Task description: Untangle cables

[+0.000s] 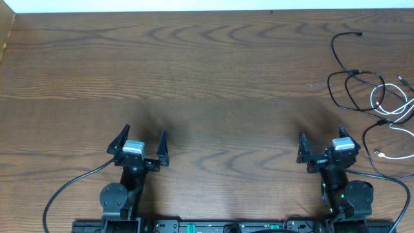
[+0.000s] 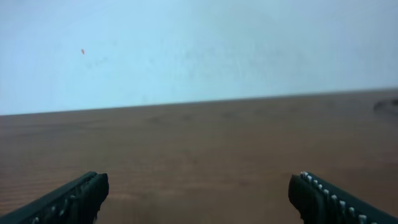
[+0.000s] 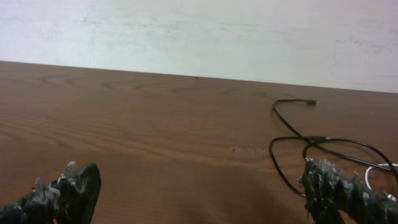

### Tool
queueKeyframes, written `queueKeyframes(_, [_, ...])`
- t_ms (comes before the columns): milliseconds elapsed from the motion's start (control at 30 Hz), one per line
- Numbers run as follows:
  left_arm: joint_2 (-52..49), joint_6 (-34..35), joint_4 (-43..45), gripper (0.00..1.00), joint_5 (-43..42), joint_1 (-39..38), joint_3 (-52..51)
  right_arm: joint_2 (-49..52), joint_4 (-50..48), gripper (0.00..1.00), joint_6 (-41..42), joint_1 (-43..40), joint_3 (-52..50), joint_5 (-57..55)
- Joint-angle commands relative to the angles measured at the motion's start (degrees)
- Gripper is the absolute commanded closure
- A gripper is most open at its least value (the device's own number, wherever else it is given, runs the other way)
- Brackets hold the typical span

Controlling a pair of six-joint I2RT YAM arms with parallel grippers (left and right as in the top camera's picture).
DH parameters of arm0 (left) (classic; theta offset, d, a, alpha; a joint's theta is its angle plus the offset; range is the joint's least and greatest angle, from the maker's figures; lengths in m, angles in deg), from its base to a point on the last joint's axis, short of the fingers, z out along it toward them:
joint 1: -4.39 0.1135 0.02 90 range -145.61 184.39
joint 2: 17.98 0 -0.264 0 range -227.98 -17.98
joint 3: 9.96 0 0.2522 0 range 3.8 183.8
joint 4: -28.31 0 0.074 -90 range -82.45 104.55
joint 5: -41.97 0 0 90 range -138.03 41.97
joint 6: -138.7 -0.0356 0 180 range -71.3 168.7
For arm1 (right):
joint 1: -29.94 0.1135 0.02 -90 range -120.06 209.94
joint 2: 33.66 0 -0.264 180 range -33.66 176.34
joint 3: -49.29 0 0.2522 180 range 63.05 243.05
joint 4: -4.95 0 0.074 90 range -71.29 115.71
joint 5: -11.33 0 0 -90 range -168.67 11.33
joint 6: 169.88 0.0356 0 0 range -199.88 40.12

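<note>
A thin black cable (image 1: 352, 81) lies in loops at the far right of the table, tangled with a shorter white cable (image 1: 394, 107). In the right wrist view the black cable (image 3: 292, 134) loops ahead and to the right, and a bit of the white cable (image 3: 376, 171) shows at the right edge. My right gripper (image 1: 321, 141) (image 3: 199, 190) is open and empty, a little in front and left of the tangle. My left gripper (image 1: 142, 141) (image 2: 199, 193) is open and empty at the front left, far from the cables.
The brown wooden table (image 1: 194, 71) ends at a pale wall at the back. The arms' bases and thicker black cables (image 1: 71, 188) lie along the front edge.
</note>
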Motion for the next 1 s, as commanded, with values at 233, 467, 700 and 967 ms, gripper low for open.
queueKeyframes(233, [0.50,-5.51,-7.98,0.02,-1.42,-0.02,-0.11,-0.39,0.22,0.01,-0.44,-0.22,-0.09,0.33])
queueKeyframes(467, [0.50,-5.51,-7.98,0.02,-1.42,-0.02,-0.11,-0.39,0.22,0.01,-0.44,-0.22,-0.09,0.33])
queueKeyframes(700, [0.35,-5.49,-7.96,0.02,-1.42,-0.02,-0.11,-0.42,0.22,0.01,-0.44,-0.22,-0.09,0.33])
queueKeyframes(967, [0.35,-5.49,-7.98,0.02,-1.42,-0.02,-0.11,-0.39,0.22,0.01,-0.44,-0.22,-0.09,0.35])
